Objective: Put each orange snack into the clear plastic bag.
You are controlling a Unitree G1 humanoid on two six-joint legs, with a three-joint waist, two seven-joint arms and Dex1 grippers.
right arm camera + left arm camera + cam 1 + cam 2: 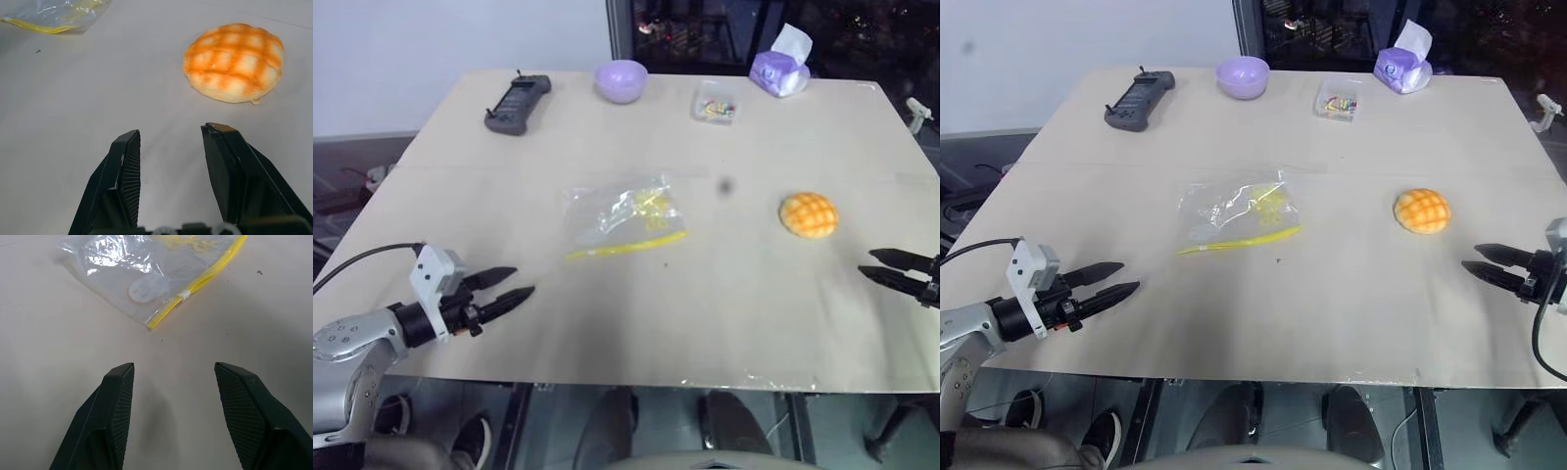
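Observation:
The orange snack (808, 214), a domed bun with a criss-cross pattern, lies on the table right of centre; the right wrist view shows the snack (233, 62) just ahead of the fingers. The clear plastic bag (620, 216) lies flat mid-table, its yellow zip strip (626, 245) facing me, also visible as the bag (146, 269) in the left wrist view. My left gripper (519, 283) hovers open over the table's near left part, short of the bag. My right gripper (868, 264) stands open at the near right, below the snack, holding nothing.
Along the table's (705, 323) far side sit a black handheld device (517, 103), a lilac bowl (621, 80), a small clear box with colourful bits (716, 102) and a purple tissue pack (779, 67). The near table edge runs well nearer me than both grippers.

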